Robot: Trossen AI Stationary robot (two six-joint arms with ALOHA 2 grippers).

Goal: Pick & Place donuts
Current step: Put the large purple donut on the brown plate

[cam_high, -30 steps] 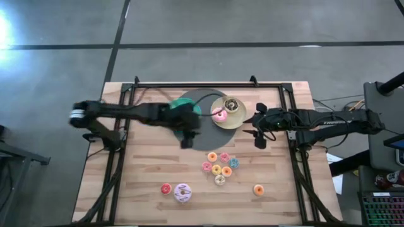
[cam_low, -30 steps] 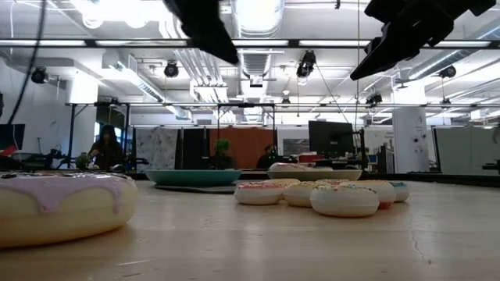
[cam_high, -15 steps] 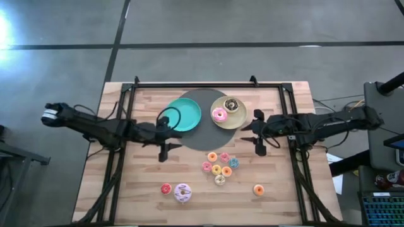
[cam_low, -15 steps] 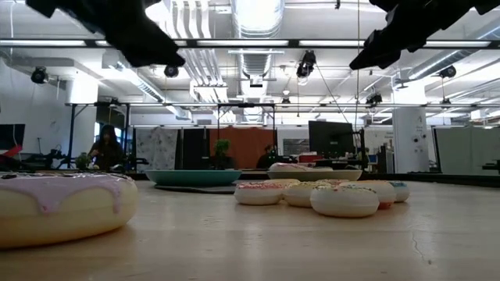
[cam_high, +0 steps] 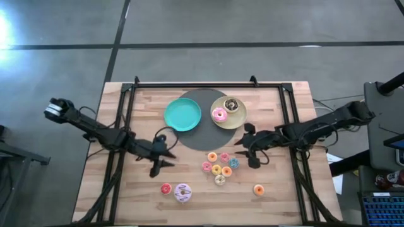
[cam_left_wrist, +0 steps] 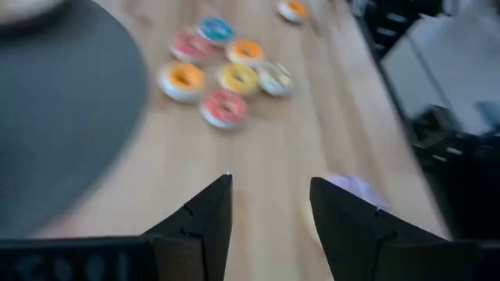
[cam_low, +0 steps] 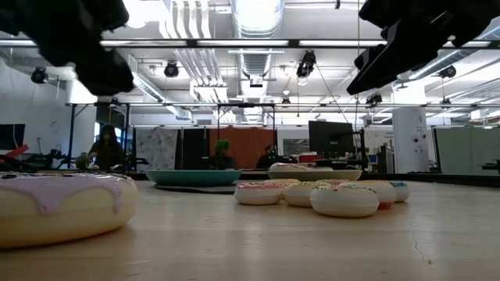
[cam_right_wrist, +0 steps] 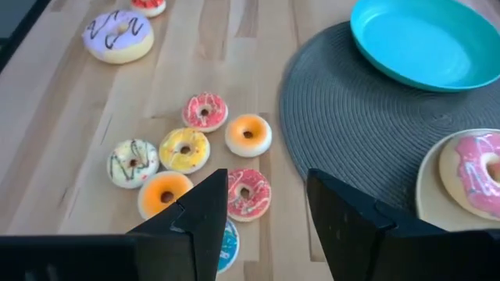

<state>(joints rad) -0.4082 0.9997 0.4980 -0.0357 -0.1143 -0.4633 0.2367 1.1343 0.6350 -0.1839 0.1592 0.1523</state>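
Several tiny donuts (cam_high: 219,164) lie in a cluster on the wood, near side of the grey mat (cam_high: 199,135); they also show in the right wrist view (cam_right_wrist: 195,148). A lilac donut (cam_high: 183,192), a red one (cam_high: 165,188) and an orange one (cam_high: 258,189) lie nearer the front edge. A pink donut (cam_high: 219,115) and a chocolate donut (cam_high: 231,104) lie on the beige plate (cam_high: 238,120). The teal plate (cam_high: 183,115) holds nothing. My left gripper (cam_high: 165,159) hangs open over bare wood left of the cluster. My right gripper (cam_high: 245,153) hangs open just right of the cluster.
Black frame rails (cam_high: 123,126) run along the table's left, right and far sides. Bare wood lies at the near left and near right corners. In the low view the lilac donut (cam_low: 62,207) fills the near left, with both grippers high above the table.
My left gripper has drawn back from above the teal plate toward the table's left and near edges, staying open and empty. My right gripper has gone toward the near edge and left, toward the cluster of tiny donuts, still open. No donut has moved.
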